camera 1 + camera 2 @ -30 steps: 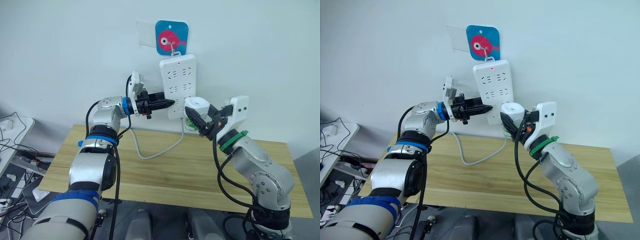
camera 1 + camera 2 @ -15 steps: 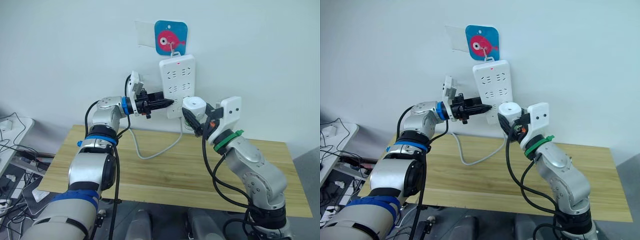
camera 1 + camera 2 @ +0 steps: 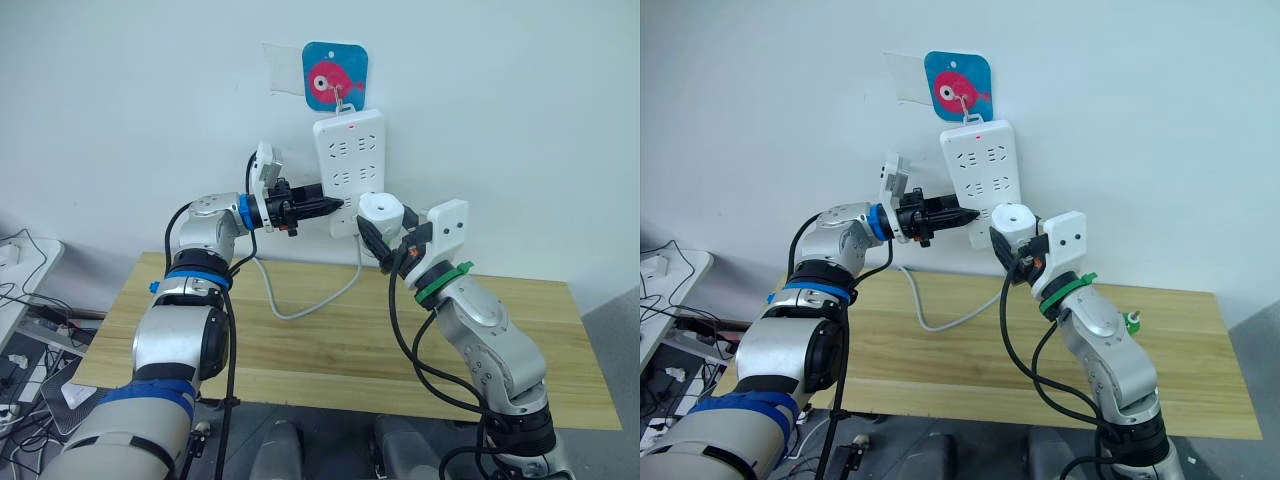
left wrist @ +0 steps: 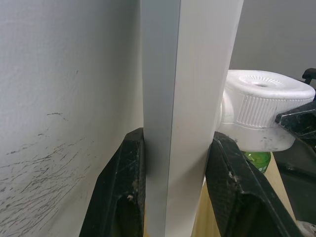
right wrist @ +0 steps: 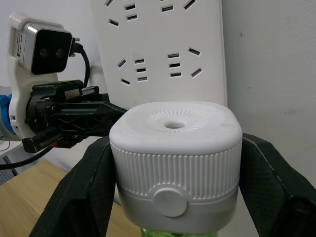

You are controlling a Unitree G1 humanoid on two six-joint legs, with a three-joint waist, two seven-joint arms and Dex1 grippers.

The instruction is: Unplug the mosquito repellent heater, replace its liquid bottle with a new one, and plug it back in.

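Right wrist view shows the right gripper (image 5: 175, 168) clamping the mosquito repellent heater (image 5: 175, 163) upright, vent up, while the left gripper (image 4: 173, 163) pinches the power strip (image 4: 190, 98).

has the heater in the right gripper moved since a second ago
Yes. The mosquito repellent heater, held in the right gripper, has shifted toward the robot's left, closer to the power strip on the wall.

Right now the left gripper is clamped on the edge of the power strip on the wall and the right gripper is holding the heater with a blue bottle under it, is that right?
Not quite: the bottle under the mosquito repellent heater is green, not blue, as the left wrist view shows. The rest holds: the left gripper is clamped on the edge of the power strip on the wall, and the right gripper is holding the heater.
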